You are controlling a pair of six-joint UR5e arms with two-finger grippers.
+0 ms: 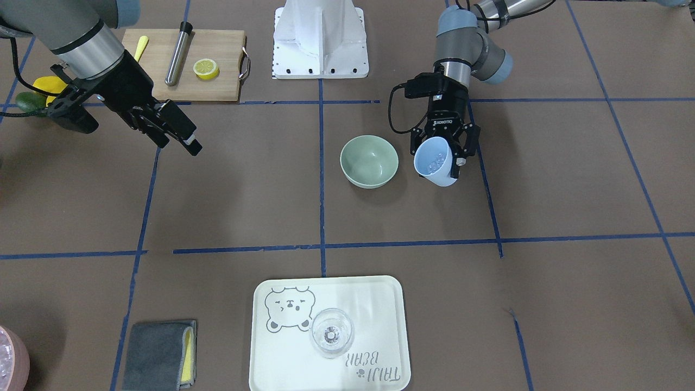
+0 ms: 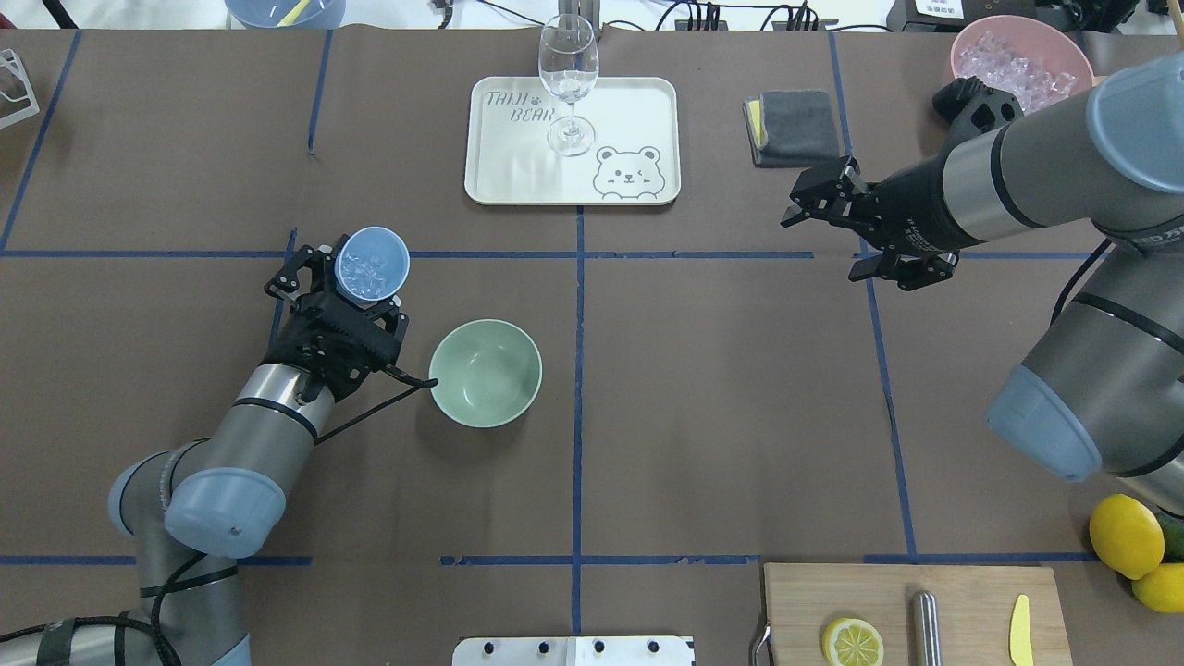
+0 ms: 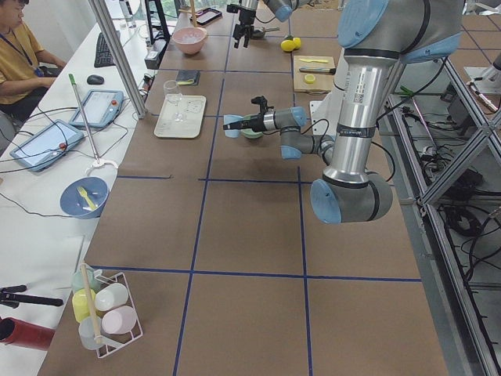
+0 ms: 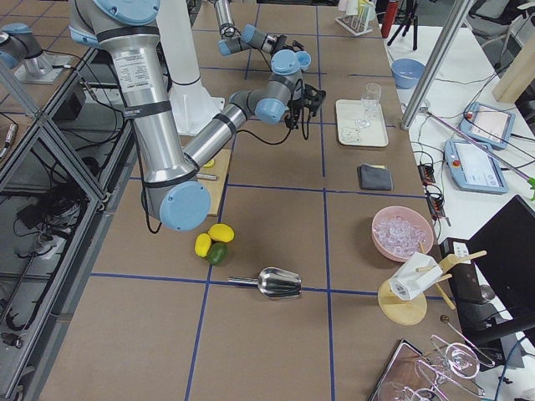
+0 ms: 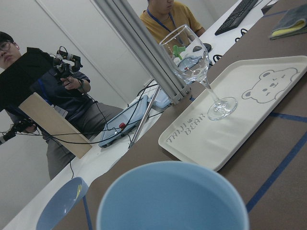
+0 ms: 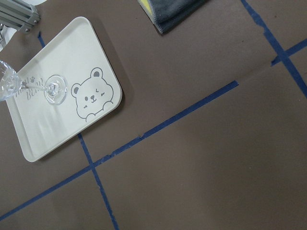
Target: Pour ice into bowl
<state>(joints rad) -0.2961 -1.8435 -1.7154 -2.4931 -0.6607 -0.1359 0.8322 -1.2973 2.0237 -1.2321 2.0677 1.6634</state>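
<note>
The pale green bowl stands upright near the table's middle and looks empty. My left gripper is shut on a light blue cup. The cup is tipped toward its side, with its mouth pointing up and toward the bowl. It is beside the bowl, not over it. Small clear ice cubes lie inside the cup. Its rim fills the bottom of the left wrist view. My right gripper hangs open and holds nothing, far from the bowl.
A cream tray with a stemmed glass sits beyond the bowl. A grey cloth and a pink tub lie at the far right. A cutting board with a lemon half, a metal rod and whole lemons are near the robot's right. People sit past the far edge.
</note>
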